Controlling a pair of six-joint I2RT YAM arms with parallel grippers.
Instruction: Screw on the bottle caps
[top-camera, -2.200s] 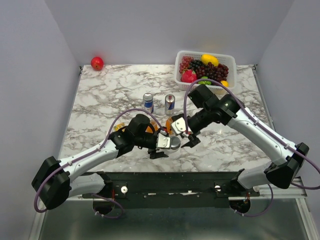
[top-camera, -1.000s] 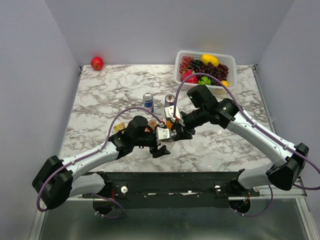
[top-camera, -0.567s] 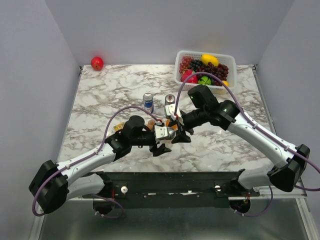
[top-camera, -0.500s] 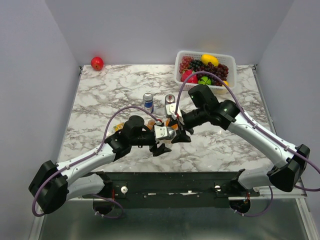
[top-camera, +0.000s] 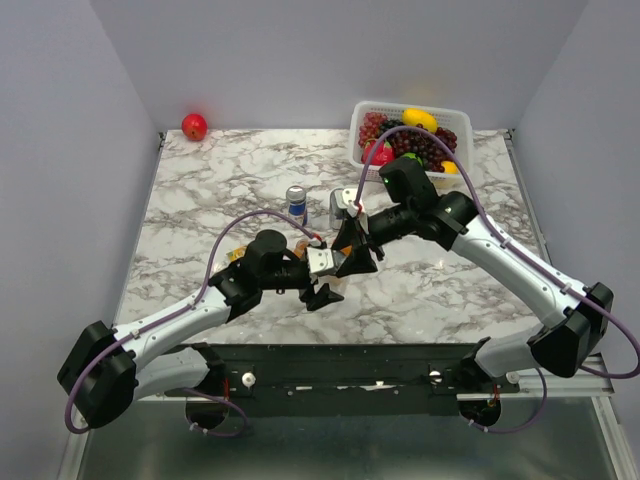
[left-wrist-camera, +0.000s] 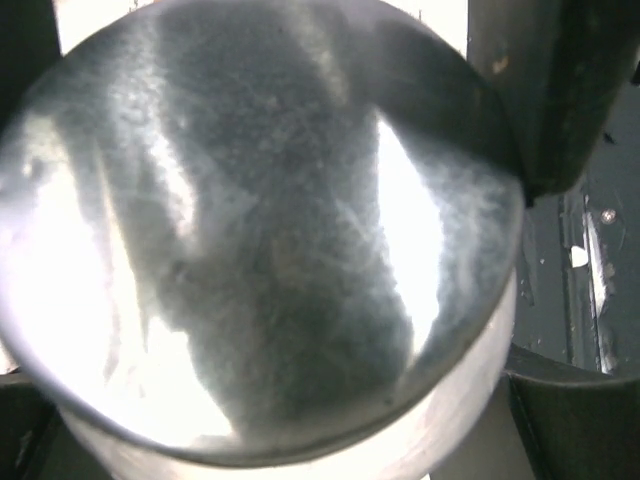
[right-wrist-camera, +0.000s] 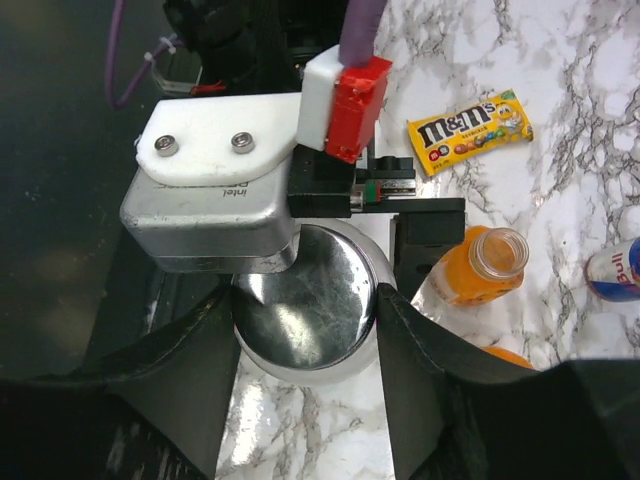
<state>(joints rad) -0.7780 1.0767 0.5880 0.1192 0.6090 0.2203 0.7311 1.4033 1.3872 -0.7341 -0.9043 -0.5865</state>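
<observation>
My left gripper (top-camera: 322, 272) is shut on the clear glass jar (right-wrist-camera: 400, 340), holding it well above the table. The jar's flat silver lid (right-wrist-camera: 300, 305) sits on its mouth and fills the left wrist view (left-wrist-camera: 260, 230). My right gripper (right-wrist-camera: 305, 325) reaches in from above, both black fingers (right-wrist-camera: 410, 350) pressed against the lid's rim. Right beside the jar stands an orange bottle (right-wrist-camera: 470, 270) with an open, capless neck. A second orange bottle (right-wrist-camera: 505, 355) peeks out below it. No small orange caps are in view.
An M&M's bag (right-wrist-camera: 470, 130) lies to the left of the jar. Two drink cans (top-camera: 296, 203) (top-camera: 340, 205) stand just beyond the grippers. A white basket (top-camera: 360, 110) of fruit is at the back right and a red apple (top-camera: 194, 126) at the back left corner.
The right wrist has twisted and shifted slightly back over the jar, its fingers now on the lid. The left arm has kept the jar in nearly the same place.
</observation>
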